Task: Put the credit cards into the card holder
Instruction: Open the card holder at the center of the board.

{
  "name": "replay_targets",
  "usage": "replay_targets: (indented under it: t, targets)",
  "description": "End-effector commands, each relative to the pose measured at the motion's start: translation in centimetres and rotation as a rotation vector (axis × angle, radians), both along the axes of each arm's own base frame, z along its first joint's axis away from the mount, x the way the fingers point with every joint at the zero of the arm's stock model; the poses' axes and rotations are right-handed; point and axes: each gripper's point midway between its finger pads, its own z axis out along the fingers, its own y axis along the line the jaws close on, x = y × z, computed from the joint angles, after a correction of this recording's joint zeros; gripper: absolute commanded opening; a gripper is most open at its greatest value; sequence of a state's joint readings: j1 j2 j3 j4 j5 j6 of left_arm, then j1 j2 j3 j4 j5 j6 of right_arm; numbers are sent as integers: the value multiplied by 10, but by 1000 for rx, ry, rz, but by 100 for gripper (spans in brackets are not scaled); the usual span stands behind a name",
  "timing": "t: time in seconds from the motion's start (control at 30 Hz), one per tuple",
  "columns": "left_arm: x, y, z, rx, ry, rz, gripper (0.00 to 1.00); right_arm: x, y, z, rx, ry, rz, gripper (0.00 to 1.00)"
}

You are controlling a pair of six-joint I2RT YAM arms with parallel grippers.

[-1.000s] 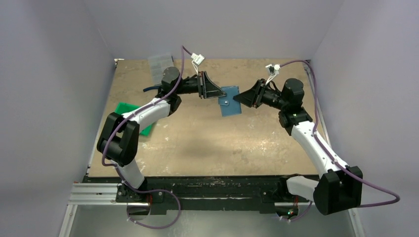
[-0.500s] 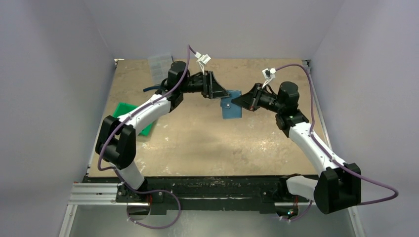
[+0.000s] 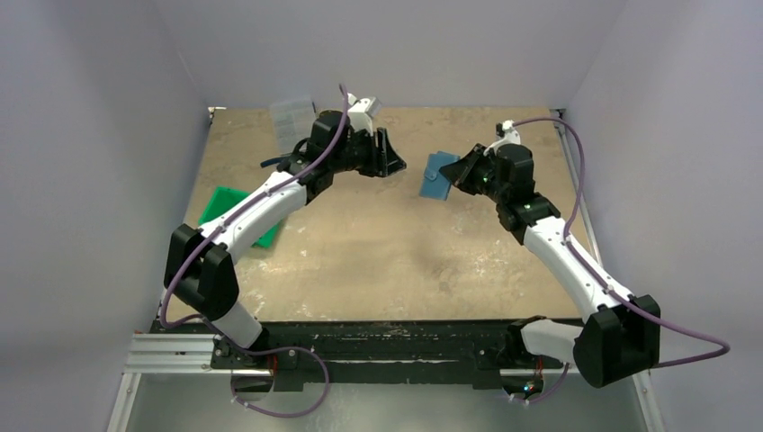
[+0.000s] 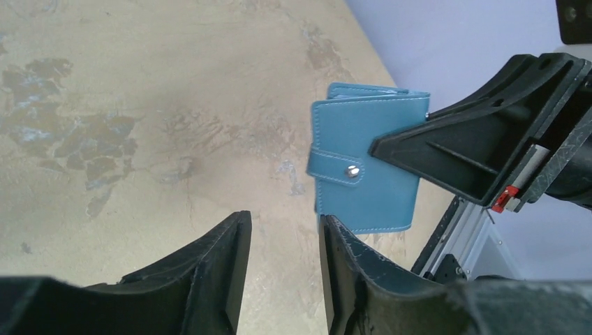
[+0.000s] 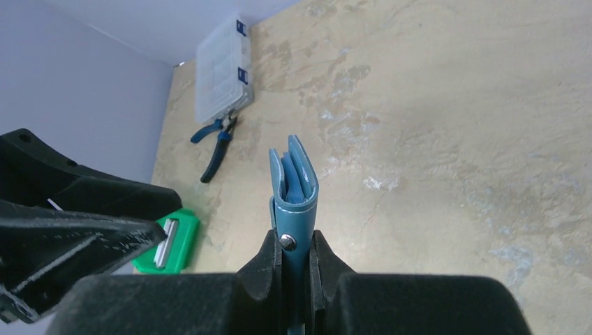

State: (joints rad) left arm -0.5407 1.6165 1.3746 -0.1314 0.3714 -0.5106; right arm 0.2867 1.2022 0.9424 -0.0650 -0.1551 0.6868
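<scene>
The teal-blue card holder (image 3: 437,175) hangs above the table at the far middle, folded and snapped by its clasp tab (image 4: 347,169). My right gripper (image 3: 454,173) is shut on it; in the right wrist view its fingers (image 5: 262,259) clamp the card holder (image 5: 294,183) edge-on at the clasp. My left gripper (image 3: 397,165) stands open just to its left, apart from it. In the left wrist view nothing lies between the fingertips (image 4: 238,227), and the card holder (image 4: 366,167) is ahead of them. Pale credit cards (image 5: 165,243) stand in the green tray (image 5: 183,246).
The green tray (image 3: 225,205) lies at the left side of the table. A clear compartment box (image 3: 288,120) sits at the far left edge, with blue-handled pliers (image 5: 216,143) beside it. Purple walls close in the table on three sides.
The left gripper opened, let go of the card holder and drew back left. The right gripper shut on the holder and carried it right and toward the far side.
</scene>
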Motion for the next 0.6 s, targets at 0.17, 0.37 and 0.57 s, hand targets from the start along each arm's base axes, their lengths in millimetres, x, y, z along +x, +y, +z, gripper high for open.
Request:
replay_targets:
  t: [0.17, 0.37, 0.57]
  targets:
    - [-25, -26, 9, 144, -141, -21, 47, 6, 23, 27, 60, -46, -17, 0]
    - [-30, -30, 4, 206, -164, -15, 52, 0, 43, 23, 68, -35, 33, 0]
    - [-31, -33, -4, 234, -155, -18, 51, -6, 60, 21, 77, -25, 69, 0]
